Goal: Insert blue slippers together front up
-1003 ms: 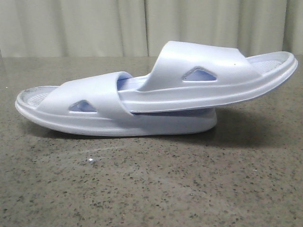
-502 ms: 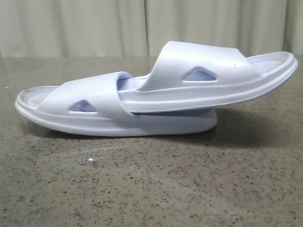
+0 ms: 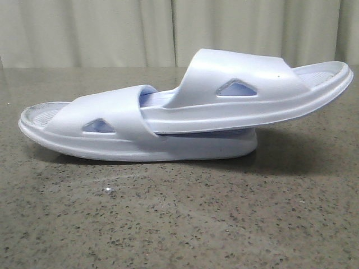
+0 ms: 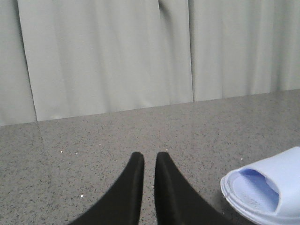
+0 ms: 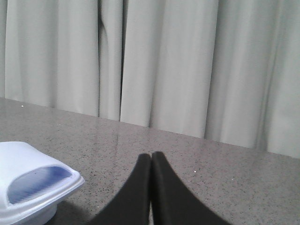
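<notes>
Front view, left to right: the lower slipper lies flat on the speckled grey stone table, its open ribbed end at far left and its wide strap with 1 triangular side cut-out just right of that. The upper slipper is pushed under that strap from the right; its sole rests on the lower one's footbed and rises toward the right, so its far end overhangs the table, clear of the surface. Its own strap, also with 1 triangular cut-out, stands just right of the lower strap. Pale pleated curtains hang behind the table.

Left gripper: 2 black fingers almost together, a thin slit between the tips, holding nothing, above bare table, with a slipper end just beside it.

Right gripper: fingertips pressed together, nothing between them, a slipper end nearby.
</notes>
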Controlling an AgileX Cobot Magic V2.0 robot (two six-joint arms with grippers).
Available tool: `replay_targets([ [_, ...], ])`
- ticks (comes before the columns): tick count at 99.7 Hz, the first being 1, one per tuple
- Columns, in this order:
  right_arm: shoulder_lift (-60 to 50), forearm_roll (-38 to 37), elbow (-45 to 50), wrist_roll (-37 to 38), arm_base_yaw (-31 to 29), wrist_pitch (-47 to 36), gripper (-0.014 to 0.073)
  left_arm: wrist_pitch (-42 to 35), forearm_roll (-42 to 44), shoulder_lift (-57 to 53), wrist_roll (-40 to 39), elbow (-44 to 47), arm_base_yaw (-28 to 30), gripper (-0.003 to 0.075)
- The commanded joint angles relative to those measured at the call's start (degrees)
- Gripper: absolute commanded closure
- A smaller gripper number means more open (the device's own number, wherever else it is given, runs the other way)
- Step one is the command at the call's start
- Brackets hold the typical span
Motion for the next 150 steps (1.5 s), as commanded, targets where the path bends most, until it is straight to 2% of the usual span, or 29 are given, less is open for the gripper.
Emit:
replay_targets([
  [1,0.5,-0.3,-1.4,-0.5,-0.4,-4.4,0.0701,-0.9,15.3,0.4,-16.5,-1.4,0.0,0.0704],
  [15,0.5,-0.3,-1.4,-0.5,-0.4,-4.4,0.0701,1.2,27.8,0.1,-29.1,-1.1,3.0,0.0704],
  [26,0.5,-0.3,-1.4,-0.5,-0.4,-4.4,0.0701,1.2,33.3,-1.8,-34.0,0.1,5.1,0.0704],
  [59,0.5,-0.3,-1.4,-0.5,-0.4,-4.4,0.0701,1.1,34.4,-10.3,-34.1,6.1,6.2,0.0704],
  [93,0.5,-0.3,-1.4,-0.5,-0.4,-4.4,0.0701,-0.4,34.5,-10.1,-34.1,10.1,6.2,0.0704],
  [150,0.5,-0.3,-1.4,-0.5,-0.4,-4.4,0.0701,0.3,34.6,-10.1,-34.1,10.1,6.2,0.0704],
])
